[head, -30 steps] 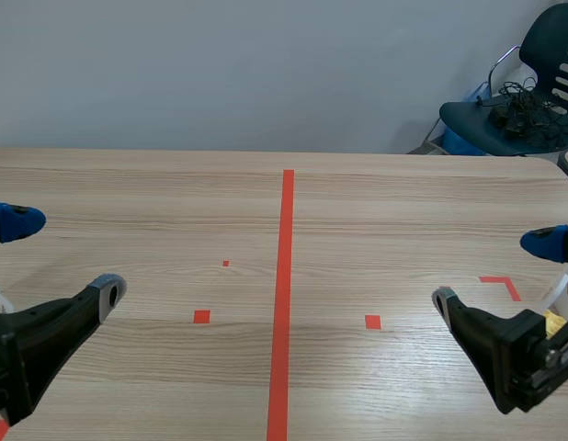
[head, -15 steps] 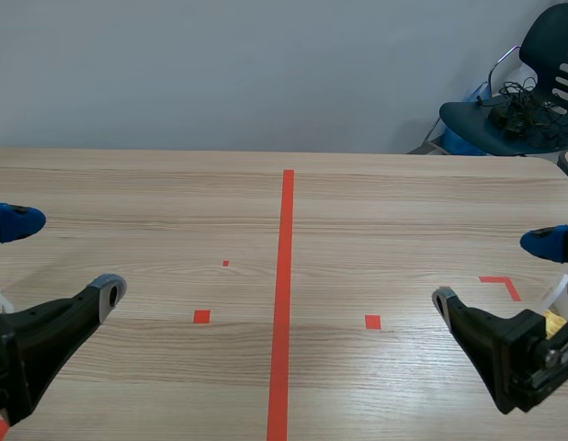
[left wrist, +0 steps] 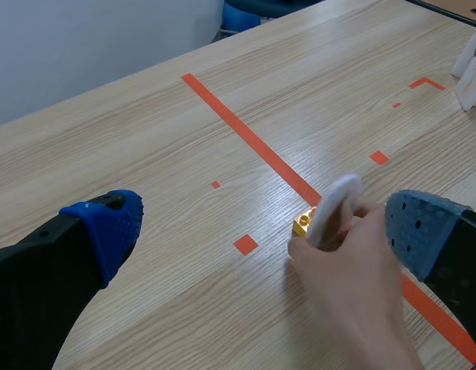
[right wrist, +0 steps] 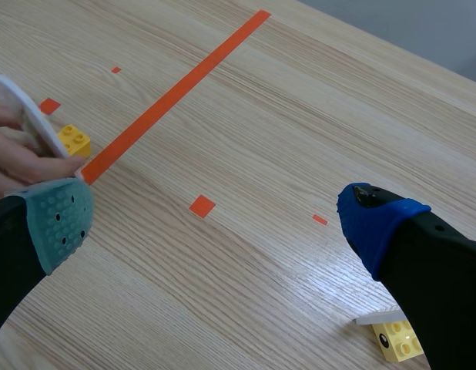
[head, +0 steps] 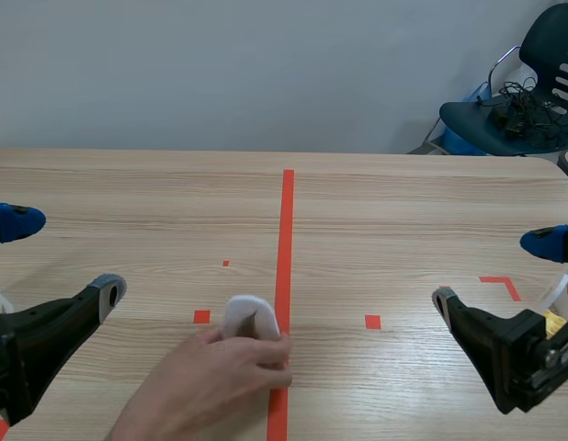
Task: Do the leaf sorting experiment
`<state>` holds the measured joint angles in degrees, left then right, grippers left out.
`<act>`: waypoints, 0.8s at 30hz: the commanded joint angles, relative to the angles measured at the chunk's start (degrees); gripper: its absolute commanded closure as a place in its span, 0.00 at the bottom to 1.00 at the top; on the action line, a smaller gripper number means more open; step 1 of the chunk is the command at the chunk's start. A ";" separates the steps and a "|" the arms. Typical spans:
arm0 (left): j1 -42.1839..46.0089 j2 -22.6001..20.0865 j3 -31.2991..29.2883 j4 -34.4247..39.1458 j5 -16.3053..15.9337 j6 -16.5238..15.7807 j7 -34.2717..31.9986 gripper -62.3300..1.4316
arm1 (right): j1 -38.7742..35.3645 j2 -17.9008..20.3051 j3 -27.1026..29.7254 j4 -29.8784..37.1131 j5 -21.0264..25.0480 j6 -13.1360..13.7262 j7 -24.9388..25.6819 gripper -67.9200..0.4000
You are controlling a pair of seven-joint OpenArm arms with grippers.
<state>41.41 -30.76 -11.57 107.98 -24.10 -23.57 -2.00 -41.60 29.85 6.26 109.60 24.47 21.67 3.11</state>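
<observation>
One white disc near left fingers

wall: plain pale grey, behind desk | desk: light wood grain | chair: dark, beyond desk's far right corner, black cables on seat

Half-seen pieces
A person's hand enters over the near edge, wrist cut off, its fingers covering part of a white disc — the yellow brick beside it is hidden in the scene view. At the right edge, a white piece and a yellow block sit mostly behind the right gripper.
</observation>
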 commanded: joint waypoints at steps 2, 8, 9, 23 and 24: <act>0.13 0.26 0.15 0.39 -0.66 0.26 -0.76 0.00 | 0.66 -0.02 0.61 0.81 0.39 -0.20 0.66 0.00; 0.13 0.26 0.15 0.39 -0.66 0.26 -0.76 0.00 | 0.66 -0.02 0.61 0.81 0.39 -0.20 0.66 0.00; 0.13 0.26 0.15 0.39 -0.66 0.26 -0.76 0.00 | 0.66 -0.02 0.61 0.81 0.39 -0.20 0.66 0.00; -4.33 0.28 4.24 -4.26 0.96 -0.59 2.95 0.00 | 0.66 -0.02 0.61 0.81 0.39 -0.20 0.66 0.00; -5.27 0.31 5.29 -5.73 1.73 -0.57 2.95 0.00 | 0.66 -0.02 0.61 0.81 0.39 -0.20 0.66 0.00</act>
<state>36.88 -30.76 -6.92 103.26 -22.37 -24.12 1.48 -41.60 29.85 6.26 109.60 24.47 21.69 3.11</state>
